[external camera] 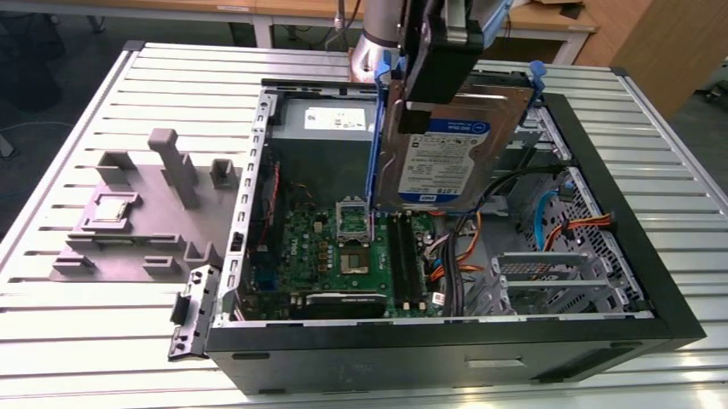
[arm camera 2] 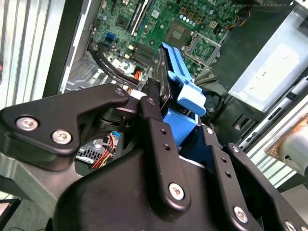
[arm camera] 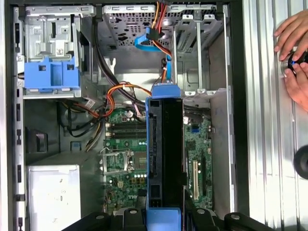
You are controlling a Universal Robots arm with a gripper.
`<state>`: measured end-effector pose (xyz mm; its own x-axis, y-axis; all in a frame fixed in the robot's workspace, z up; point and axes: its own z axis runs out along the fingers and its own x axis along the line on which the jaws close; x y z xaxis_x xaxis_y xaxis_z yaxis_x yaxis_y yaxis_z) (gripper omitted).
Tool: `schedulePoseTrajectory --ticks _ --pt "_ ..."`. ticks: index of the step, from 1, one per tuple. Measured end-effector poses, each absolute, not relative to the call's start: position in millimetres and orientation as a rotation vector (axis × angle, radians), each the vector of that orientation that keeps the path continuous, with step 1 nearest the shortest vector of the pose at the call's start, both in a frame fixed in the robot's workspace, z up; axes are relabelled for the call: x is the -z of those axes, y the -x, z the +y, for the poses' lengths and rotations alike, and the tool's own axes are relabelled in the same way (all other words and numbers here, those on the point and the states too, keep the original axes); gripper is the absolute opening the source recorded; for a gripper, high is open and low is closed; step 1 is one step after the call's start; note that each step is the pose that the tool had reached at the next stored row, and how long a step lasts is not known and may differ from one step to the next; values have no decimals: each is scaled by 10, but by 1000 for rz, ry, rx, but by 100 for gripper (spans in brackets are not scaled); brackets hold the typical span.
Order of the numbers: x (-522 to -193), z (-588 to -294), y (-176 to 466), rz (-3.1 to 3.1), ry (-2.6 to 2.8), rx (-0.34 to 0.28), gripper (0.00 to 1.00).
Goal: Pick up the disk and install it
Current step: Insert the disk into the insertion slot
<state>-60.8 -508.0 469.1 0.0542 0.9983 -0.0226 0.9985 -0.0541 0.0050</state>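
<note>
1. Grey-metal disk (external camera: 455, 158), white-and-blue label towards the exterior view, blue plastic bracket round its edges; hangs upright in the air above the open computer case (external camera: 455, 345), over the green motherboard (external camera: 341, 251), not seated in any bay
2. Black gripper (external camera: 438, 77), closed down on the disk's upper end; in the second wrist view its fingers (arm camera 2: 155, 130) stand either side of the disk's blue edge (arm camera 2: 179, 67) and pinch it between them
3. Same disk in the first wrist view (arm camera: 166, 154): edge-on, a dark slab framed in blue, lying across the middle of the case with the board beneath
4. Silver metal cage with blue latch (arm camera: 50, 72), against the same case wall as the power supply, well apart from the disk
5. Grey power-supply box with white sticker (external camera: 324, 123), at the far end of the case in the exterior view
6. Cable bundle (arm camera: 147, 38), orange, red and blue, strung between the bays and the board
7. Silver drive frame (external camera: 557, 281), near corner of the case, exterior view's right
8. Grey plastic fixture (external camera: 148, 204), on the slatted metal table (external camera: 102, 341), exterior view's left of the case
9. A person's hands (arm camera: 293, 53), over the table just beside the case, closed round a small dark object
</note>
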Motion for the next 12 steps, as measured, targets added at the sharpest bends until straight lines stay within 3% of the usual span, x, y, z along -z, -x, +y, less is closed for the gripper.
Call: schedulePoseTrajectory --ticks 12 --pt "-4678 -5080 478 2147 -2267 20 37"
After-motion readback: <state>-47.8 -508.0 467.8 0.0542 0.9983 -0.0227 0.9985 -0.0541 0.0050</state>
